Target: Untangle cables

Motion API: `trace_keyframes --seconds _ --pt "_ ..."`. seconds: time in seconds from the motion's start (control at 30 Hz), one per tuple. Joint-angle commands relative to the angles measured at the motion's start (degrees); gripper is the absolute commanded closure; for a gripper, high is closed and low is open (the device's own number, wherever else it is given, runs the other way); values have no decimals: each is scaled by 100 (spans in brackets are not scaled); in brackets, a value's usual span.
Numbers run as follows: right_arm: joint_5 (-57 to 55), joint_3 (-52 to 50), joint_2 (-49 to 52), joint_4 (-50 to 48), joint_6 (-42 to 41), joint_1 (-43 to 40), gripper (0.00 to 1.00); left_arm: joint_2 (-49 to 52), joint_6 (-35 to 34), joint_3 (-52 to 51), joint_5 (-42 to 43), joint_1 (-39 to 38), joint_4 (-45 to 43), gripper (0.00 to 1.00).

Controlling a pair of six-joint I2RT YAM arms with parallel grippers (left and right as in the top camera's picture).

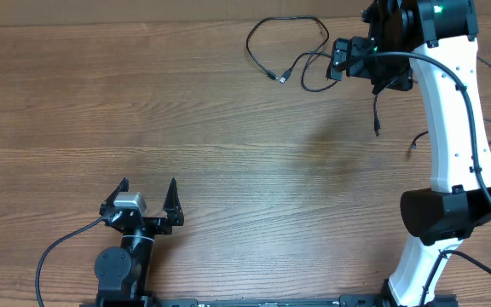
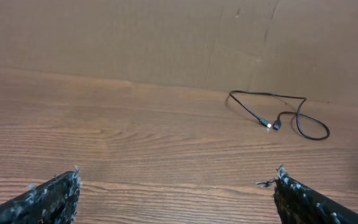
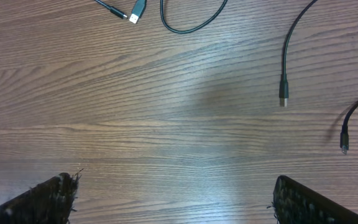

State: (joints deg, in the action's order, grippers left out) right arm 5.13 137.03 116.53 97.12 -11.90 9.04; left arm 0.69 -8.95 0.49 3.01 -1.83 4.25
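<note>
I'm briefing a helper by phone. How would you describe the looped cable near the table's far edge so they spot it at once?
Look along the far edge of the table, just left of the white arm. The cable there lies in an open loop, its two plugs side by side. The neighbouring cables each show only one plug.

Cables [image 1: 282, 78] partly hidden under right arm [image 1: 450, 128]; one plug readable as USB-A.

The left arm sits folded low at the near side, the left gripper [image 1: 148, 189] pointing forward, jaws spread wide and empty. The right arm reaches far out, white links extended, the right gripper [image 1: 334, 60] pointing down, likewise gaping, holding nothing.
</note>
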Motion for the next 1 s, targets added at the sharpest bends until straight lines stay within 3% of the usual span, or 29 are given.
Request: trace_keyframes --seconds 0.0,0.3,0.83,0.97 --pt "-20 17 -155 -70 44 -11 0 -48 83 -22 103 42 2 0" --pt "7 17 -398 -695 -4 2 0 -46 83 -20 103 42 0 0" --pt "-122 11 -2293 -1727 0 0 0 -44 83 -22 103 42 0 0" --pt "-101 -787 -2824 -2503 -26 2 0 -44 83 -20 103 42 0 0"
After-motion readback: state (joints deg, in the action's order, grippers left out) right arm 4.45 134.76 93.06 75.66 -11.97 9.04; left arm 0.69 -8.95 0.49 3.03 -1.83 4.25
